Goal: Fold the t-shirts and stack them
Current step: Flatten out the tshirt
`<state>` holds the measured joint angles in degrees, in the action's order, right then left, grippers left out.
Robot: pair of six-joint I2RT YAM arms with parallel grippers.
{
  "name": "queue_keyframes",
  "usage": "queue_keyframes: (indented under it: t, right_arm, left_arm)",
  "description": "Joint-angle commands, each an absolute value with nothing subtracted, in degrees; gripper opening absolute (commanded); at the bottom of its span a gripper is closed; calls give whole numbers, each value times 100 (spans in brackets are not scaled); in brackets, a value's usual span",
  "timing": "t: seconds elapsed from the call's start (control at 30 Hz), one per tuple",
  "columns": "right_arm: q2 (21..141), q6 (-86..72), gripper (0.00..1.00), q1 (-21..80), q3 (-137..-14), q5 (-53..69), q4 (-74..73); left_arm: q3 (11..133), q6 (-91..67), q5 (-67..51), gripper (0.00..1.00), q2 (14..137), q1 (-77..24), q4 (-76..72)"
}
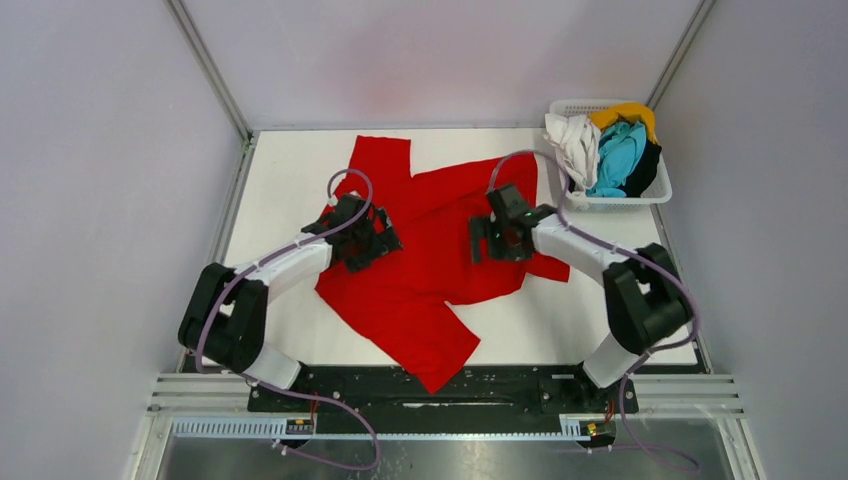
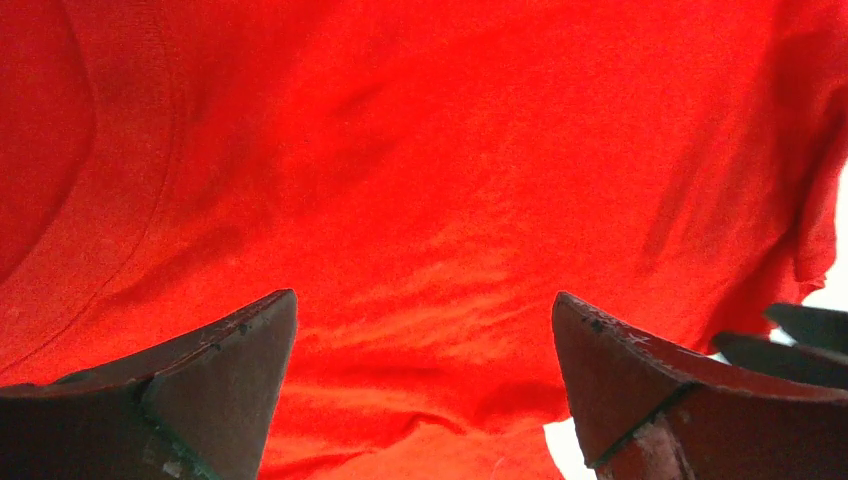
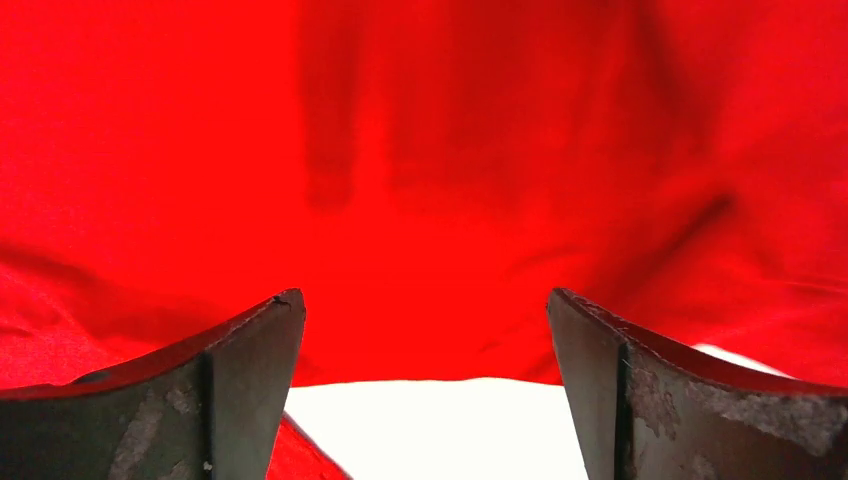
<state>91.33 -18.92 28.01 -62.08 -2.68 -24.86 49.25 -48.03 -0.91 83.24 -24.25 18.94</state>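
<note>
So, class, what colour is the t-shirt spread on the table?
A bright red t-shirt, clearest in top external view.

Think of the table [image 1: 290,180] as a clock, with 6 at the arms' side. The big shirt [image 1: 430,270] lies spread on the middle of the table, reaching from 12 down to 6. The left gripper [image 1: 372,238] is over the shirt's 9 o'clock side. The right gripper [image 1: 487,240] is over its 3 o'clock side. Shirt lies between them. The basket [image 1: 640,202] sits at the table's 2 o'clock corner. A heap of other shirts [image 1: 610,150] lies in it, apart from the big shirt.
</note>
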Motion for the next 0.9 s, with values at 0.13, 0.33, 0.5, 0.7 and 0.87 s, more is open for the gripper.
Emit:
queue_keyframes:
  t: [0.13,0.33,0.5,0.7,0.87]
  right_arm:
    - [9999,-2526,99,3401,-6148,285,-2130]
    - [9647,-3207,100,4164,-5086,315,-2047]
    - [9088,-3666,99,5501,-4608,714,-2020]
    - [8183,-3319,99,5637,-5195,-659,-2697]
    - [8161,-3223,100,4791,-5517,-920,-2816]
  left_arm:
    - [5264,-4632,-193,99,9065,-2373,1714]
    - [5174,-4498,-26,99,9051,-1834,1946]
    - [5087,-4446,-26,99,8917,-1372,2024]
    - [5232,-4381,-54,99,8600,-1300,2168]
    - [5402,-4231,-337,99,8550,-1471,2312]
